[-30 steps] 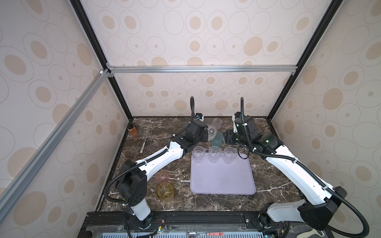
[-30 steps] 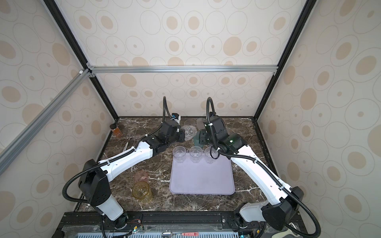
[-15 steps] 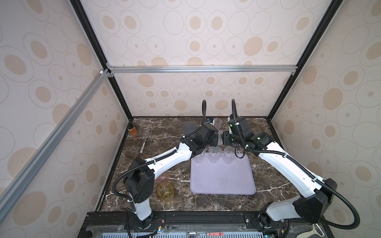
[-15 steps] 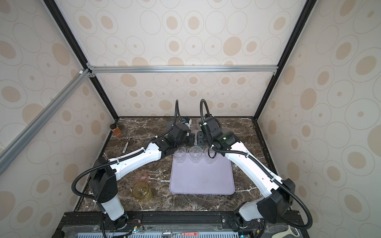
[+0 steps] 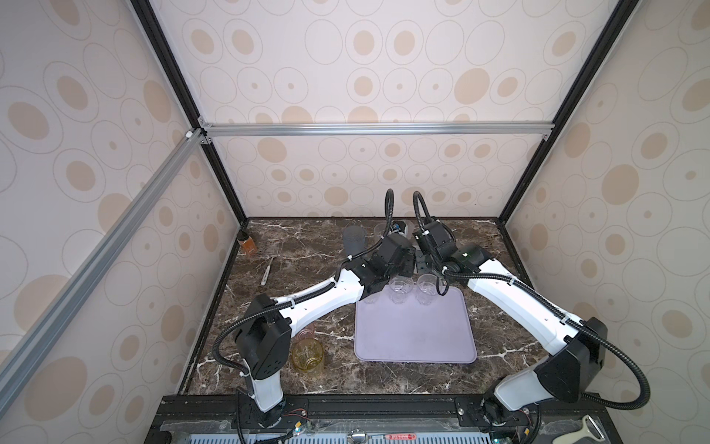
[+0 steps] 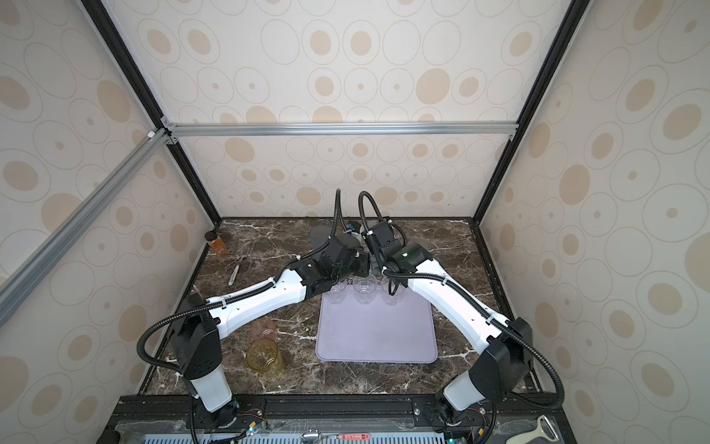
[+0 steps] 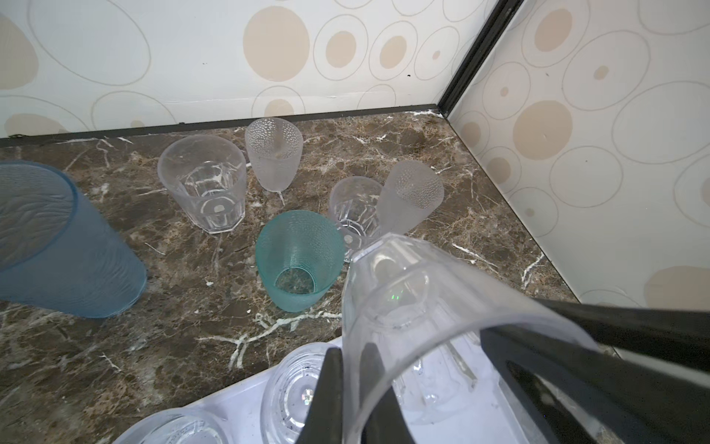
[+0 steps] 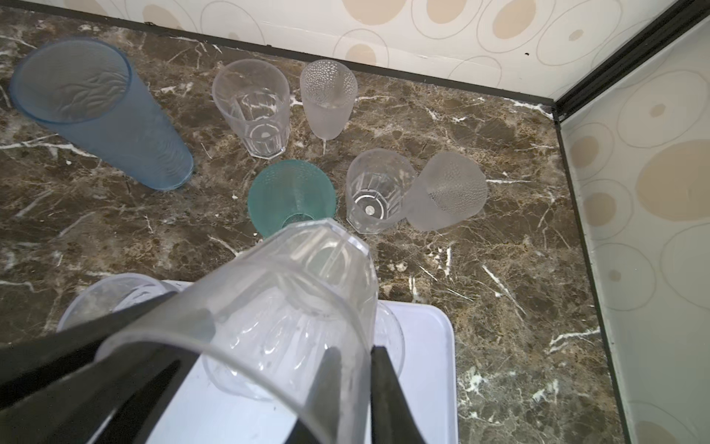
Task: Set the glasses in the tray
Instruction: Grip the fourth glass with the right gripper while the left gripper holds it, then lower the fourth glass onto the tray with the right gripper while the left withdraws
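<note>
Glasses: clear faceted tumbler [image 8: 292, 307] aloft above upper edge of lavender tray [image 5: 415, 338], near centre in both top views. Pinched at opposite rims by left jaws and by right jaws, the latter clenched only within the last second. Likely handover; three clear tumblers [image 5: 401, 294] already on tray.

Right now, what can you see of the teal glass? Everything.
The teal glass is a handleless tumbler, translucent and plastic-looking, with a dimpled wall tapering to a narrower base. It stands upright, mouth up and empty, on the marble table, just beyond the tray. A small clear glass stands close beside it, apart by a narrow gap. Only the table touches it.
</note>
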Robot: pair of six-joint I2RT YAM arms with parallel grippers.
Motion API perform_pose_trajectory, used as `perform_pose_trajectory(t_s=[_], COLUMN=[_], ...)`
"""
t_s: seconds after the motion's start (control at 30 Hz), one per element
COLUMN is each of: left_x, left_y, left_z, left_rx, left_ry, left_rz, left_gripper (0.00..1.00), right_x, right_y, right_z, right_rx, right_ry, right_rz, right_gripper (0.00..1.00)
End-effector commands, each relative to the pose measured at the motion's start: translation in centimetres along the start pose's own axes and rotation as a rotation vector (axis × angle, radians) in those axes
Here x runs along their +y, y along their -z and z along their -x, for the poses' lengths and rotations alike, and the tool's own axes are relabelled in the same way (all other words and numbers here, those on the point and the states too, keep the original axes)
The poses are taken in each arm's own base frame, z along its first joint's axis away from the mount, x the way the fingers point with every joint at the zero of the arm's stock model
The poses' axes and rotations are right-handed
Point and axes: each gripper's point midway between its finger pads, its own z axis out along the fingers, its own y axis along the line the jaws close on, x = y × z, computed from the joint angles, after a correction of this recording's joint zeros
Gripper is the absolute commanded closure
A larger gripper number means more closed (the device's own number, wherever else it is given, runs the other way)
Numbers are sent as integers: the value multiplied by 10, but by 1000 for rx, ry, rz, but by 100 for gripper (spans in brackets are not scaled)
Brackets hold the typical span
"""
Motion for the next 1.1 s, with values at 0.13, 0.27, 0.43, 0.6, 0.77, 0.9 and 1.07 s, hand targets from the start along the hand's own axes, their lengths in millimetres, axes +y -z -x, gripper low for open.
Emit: perform_pose_trajectory(t_s=[0.13,0.27,0.43,0.6,0.77,0.9,1.07], left_x=[-40,-39,-33,-20,-5,7,18], left_y=[21,32,47,54,52,55,52], left_z=[37,41,50,54,37,29,20], left_rx=[-98,-129,-186,-228,-248,-291,-298], left_ry=[36,24,7,-53,-106,-127,-173], left_rz=[-130,-138,-128,-67,-31,-9,36], left_gripper=[72,64,61,57,53,52,51], right_x=[-12,-23,-43,-82,-131,-147,-147], right_y=[7,7,6,9,7,-4,-27], right_z=[1,1,-3,-14,-46,-82,-114], right_rx=[3,14,42,76,156,253,357], right_ry=[36,12,-63,-137,-278,-371,-438], right_rz=[-50,-58,-43,-86,-131,-131,-98], right_gripper=[100,100,100,100,100,100,100])
